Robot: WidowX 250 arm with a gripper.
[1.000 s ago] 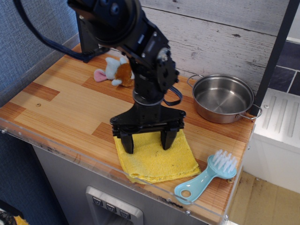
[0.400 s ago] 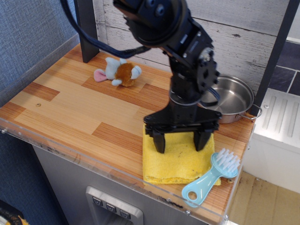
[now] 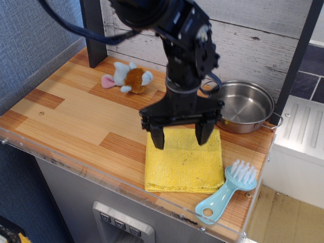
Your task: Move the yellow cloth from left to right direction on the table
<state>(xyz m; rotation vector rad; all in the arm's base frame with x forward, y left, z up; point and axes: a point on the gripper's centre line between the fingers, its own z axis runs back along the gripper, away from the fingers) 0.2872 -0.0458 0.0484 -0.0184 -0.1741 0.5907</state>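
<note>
A whitewashed plank wall [image 3: 263, 30] backs the scene, with a blue-grey textured wall [image 3: 30, 35] on the left and a dark upright post [image 3: 93, 30] standing at the rear of the table [image 3: 66, 116]. The table is a wood-grain top of light and reddish-brown strips with a clear front edge over a grey base.

The yellow cloth [image 3: 185, 164] lies flat on the right half of the table, near the front edge, roughly square with a few small dark specks on it. Its right edge sits just beside the light blue brush [image 3: 228, 192], whose white bristles point up and whose handle angles toward the front edge. Behind the cloth, near the right rear of the table, stands a steel pot [image 3: 245, 106] with small side handles.

The black pincer [image 3: 180, 135] hangs over the back part of the cloth, pointing down, its two fingers [image 3: 157, 136] spread wide apart and holding nothing. Whether the fingertips touch the cloth or hover just above it cannot be told from this angle.

A small plush toy [image 3: 129, 78] in grey, brown and pink lies at the rear left of the table, well apart from the cloth.
</note>
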